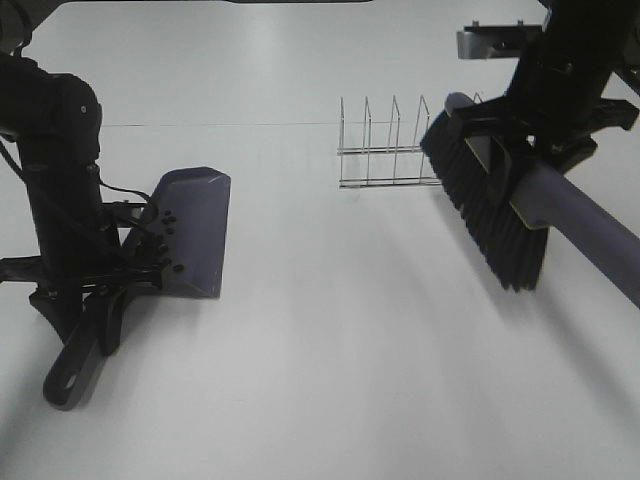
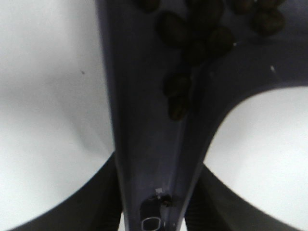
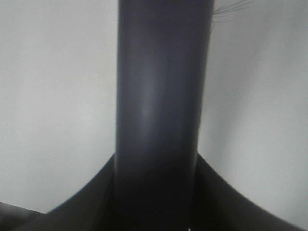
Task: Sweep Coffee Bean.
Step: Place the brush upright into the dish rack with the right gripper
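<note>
Gripping the handle of the dustpan (image 1: 195, 225), the left claw (image 1: 97, 288) is clamped tight on it near the left edge of the worktop (image 1: 330, 360). The pan's wide mouth faces the middle of the worktop, and its handle runs back towards the near left corner, ending in a hanging loop. The coffee bean (image 1: 165, 240) cluster lies inside the dustpan, gathered at its rear wall on the handle side. The left wrist view shows the same dark oval beans (image 2: 192, 33) piled where the pan narrows, with a couple strung down the channel of the handle (image 2: 149, 159). None can be made out on the bare worktop.

The right claw (image 1: 548, 135) is closed around the brush (image 1: 490, 215) near the right edge, gripping the grey handle just behind the head. The brush sits tilted, its black bristles pointing down and towards the dustpan, its handle slanting off to the near right corner. Whether the bristle tips touch the worktop cannot be told. In the right wrist view the handle (image 3: 161, 106) fills the middle of the picture between the dark jaws.

A wire rack (image 1: 385, 150) stands towards the far edge, just beside the brush head and well apart from the dustpan.
</note>
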{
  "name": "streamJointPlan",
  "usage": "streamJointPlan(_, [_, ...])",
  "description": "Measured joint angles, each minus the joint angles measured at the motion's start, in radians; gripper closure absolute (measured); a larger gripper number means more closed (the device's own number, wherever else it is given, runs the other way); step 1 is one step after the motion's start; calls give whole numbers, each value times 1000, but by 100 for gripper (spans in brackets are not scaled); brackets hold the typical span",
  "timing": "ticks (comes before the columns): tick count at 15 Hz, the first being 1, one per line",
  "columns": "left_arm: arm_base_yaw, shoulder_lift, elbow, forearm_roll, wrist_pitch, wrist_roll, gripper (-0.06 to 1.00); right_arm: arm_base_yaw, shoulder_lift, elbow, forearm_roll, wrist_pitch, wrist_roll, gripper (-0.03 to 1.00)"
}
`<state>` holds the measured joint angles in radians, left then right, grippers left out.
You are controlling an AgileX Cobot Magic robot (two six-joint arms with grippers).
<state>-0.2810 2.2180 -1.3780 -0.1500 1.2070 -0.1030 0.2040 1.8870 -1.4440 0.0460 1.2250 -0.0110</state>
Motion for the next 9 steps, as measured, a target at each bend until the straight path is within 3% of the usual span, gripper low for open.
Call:
streamJointPlan(4, [1, 0, 0, -13, -1, 3, 64, -100, 36, 30, 0, -68, 27, 63])
streamJointPlan(9, [4, 0, 0, -20, -2, 3, 64, -118, 199, -108, 0, -69, 28, 63])
